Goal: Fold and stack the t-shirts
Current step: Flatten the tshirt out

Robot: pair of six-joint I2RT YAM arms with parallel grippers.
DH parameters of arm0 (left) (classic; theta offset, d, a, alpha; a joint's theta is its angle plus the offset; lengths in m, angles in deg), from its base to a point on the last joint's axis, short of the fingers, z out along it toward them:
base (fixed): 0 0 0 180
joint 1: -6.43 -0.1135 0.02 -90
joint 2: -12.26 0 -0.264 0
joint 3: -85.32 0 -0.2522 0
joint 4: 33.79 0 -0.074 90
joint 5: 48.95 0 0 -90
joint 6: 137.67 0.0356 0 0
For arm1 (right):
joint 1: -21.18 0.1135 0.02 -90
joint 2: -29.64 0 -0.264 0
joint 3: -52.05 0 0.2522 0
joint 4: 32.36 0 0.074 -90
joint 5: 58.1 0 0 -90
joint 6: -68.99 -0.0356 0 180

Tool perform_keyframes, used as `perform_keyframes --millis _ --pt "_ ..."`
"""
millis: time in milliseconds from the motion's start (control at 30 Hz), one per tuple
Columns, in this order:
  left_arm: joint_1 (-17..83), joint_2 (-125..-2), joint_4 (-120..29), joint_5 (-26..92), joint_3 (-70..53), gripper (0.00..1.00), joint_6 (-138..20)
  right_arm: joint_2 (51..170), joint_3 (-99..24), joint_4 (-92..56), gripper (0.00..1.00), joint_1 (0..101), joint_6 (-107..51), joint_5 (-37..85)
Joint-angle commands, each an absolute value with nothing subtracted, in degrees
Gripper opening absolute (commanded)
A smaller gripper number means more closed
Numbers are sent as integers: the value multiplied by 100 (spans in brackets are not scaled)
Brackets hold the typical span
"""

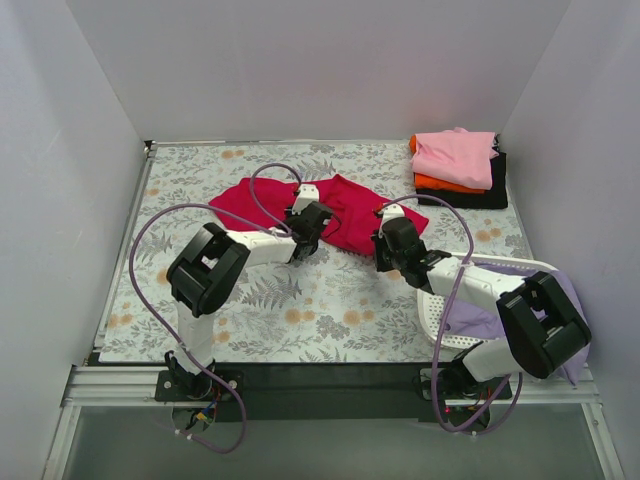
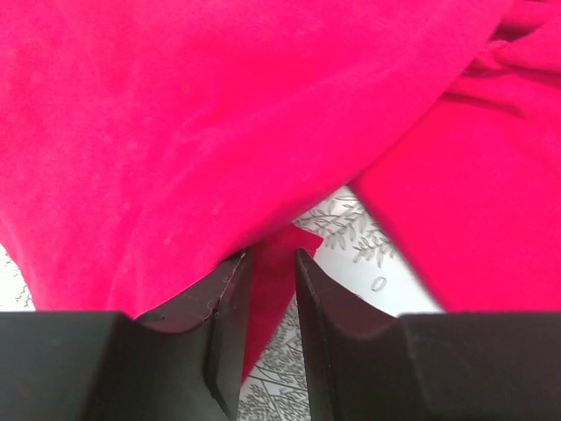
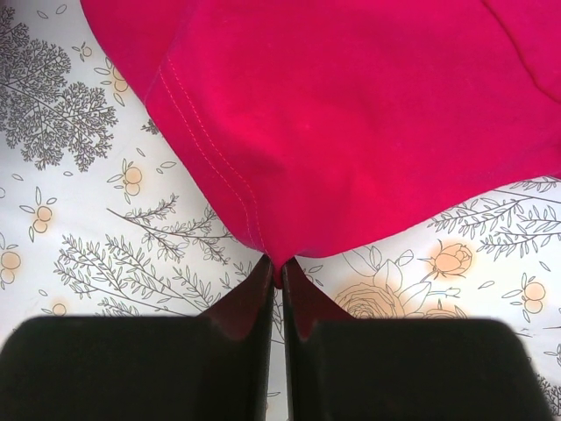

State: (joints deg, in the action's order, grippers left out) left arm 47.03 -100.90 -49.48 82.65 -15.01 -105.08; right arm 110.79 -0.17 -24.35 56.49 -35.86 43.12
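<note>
The crimson-red t-shirt (image 1: 350, 205) lies crumpled at the middle back of the table. My left gripper (image 1: 305, 243) is at its near left edge. In the left wrist view its jaws (image 2: 273, 256) stand narrowly apart around a flap of the red cloth (image 2: 219, 132). My right gripper (image 1: 381, 256) is at the shirt's near right edge. The right wrist view shows it (image 3: 279, 263) pinched shut on a hemmed corner of the red shirt (image 3: 351, 114). Folded pink (image 1: 455, 155), orange (image 1: 435, 182) and black (image 1: 482, 196) t-shirts are stacked at the back right.
A white mesh basket (image 1: 440, 310) stands at the near right under the right arm, with a lavender t-shirt (image 1: 478, 320) in it and draping over its right side. White walls close in the floral table (image 1: 330, 310) on three sides.
</note>
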Motion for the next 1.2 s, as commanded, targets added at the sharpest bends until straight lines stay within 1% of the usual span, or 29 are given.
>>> perform_keyframes --millis 0,100,267,500,700,867,933,1000,1033,1167 --pt "4589 -10147 -5036 8429 -1465 26 -10463 10857 58 -2571 1 5660 -3560 4376" --pt "4571 -10173 -5036 8394 -1456 27 -10375 10813 67 -2571 1 5660 -3551 4394" --pt "4571 -10077 -5027 8306 -1465 36 -10313 10839 58 -2571 1 5660 -3551 4368" --pt "4571 -10050 -5045 8315 -1447 41 -10287 10901 41 -2571 1 5660 -3560 4288" --pt "4571 -10384 -5352 8525 -1122 40 -10138 10892 32 -2571 1 5660 -3560 4271" --pt "4571 -10446 -5510 8675 -1122 37 -9909 10813 58 -2571 1 5651 -3551 4341" --pt "4571 -10437 -5580 8666 -1113 34 -9900 10813 41 -2571 1 5651 -3551 4297" --pt "4571 -10411 -5616 8701 -1131 16 -9909 10822 49 -2571 1 5652 -3551 4271" --pt "4571 -10393 -5642 8736 -1139 0 -9944 10830 41 -2571 1 5651 -3551 4271" --pt "4571 -10165 -5660 8666 -1245 0 -10023 10787 50 -2563 1 5651 -3560 4297"
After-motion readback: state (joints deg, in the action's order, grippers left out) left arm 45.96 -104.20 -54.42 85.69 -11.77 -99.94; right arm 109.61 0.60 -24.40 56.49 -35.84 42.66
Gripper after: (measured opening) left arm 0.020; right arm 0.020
